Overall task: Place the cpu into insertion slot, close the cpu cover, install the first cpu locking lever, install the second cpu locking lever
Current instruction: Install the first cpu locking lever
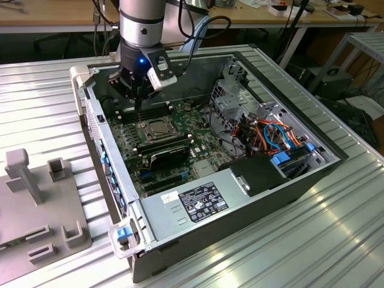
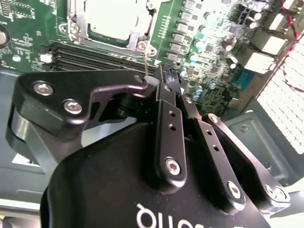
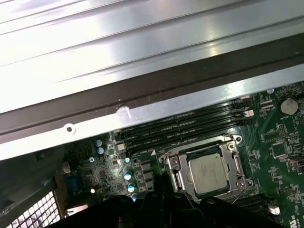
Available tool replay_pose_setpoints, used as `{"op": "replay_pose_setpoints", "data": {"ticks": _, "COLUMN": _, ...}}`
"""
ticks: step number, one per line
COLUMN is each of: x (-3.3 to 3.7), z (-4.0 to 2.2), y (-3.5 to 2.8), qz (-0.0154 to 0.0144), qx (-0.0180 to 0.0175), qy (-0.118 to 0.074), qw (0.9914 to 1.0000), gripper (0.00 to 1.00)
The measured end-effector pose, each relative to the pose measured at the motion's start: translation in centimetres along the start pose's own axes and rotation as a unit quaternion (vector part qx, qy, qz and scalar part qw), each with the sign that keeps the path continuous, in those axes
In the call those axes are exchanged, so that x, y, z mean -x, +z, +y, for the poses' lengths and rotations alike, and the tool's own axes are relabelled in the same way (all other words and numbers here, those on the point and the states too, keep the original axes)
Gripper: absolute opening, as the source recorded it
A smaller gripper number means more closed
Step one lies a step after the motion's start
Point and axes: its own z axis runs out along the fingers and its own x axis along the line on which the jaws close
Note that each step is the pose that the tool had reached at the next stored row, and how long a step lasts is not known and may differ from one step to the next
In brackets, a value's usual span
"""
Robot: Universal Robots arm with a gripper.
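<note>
The cpu (image 3: 207, 172) lies flat in the insertion slot (image 1: 157, 129), silver top up. The cpu cover (image 3: 178, 167) is folded down around it as a metal frame, and both cpu (image 2: 111, 19) and cover (image 2: 138, 34) also appear in the second wrist view. A thin wire locking lever (image 2: 145, 61) stands up from the socket's corner to my fingertips. My gripper (image 2: 172, 78) hangs just beside the socket with its fingers pressed together, the lever's end against the outside of one finger. In the exterior view the gripper (image 1: 140, 114) points down at the socket's far corner.
Long black memory slots (image 3: 180, 128) run beside the socket, next to the case wall (image 3: 156, 85). A black fan shroud (image 1: 167, 153), a power supply (image 1: 198, 201) and a drive cage with cables (image 1: 264, 129) fill the case. A grey fixture (image 1: 36, 204) lies at the exterior view's left.
</note>
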Motion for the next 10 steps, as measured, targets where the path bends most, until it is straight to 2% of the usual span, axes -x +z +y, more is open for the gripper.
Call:
{"op": "replay_pose_setpoints", "data": {"ticks": 2, "x": 0.11, "z": 0.06, "y": 0.01, "qz": 0.0001, "qx": 0.0000, "qy": -0.003, "qw": 1.00000, "gripper": 0.11}}
{"op": "replay_pose_setpoints", "data": {"ticks": 6, "x": -0.16, "z": -0.01, "y": 0.02, "qz": 0.0003, "qx": 0.0001, "qy": -0.019, "qw": 0.99982, "gripper": 0.11}}
{"op": "replay_pose_setpoints", "data": {"ticks": 8, "x": -0.50, "z": -0.08, "y": 0.05, "qz": 0.0010, "qx": -0.0001, "qy": -0.035, "qw": 0.99938, "gripper": 0.11}}
{"op": "replay_pose_setpoints", "data": {"ticks": 10, "x": -0.54, "z": 0.00, "y": 0.09, "qz": 0.0019, "qx": -0.0002, "qy": -0.039, "qw": 0.99923, "gripper": 0.11}}
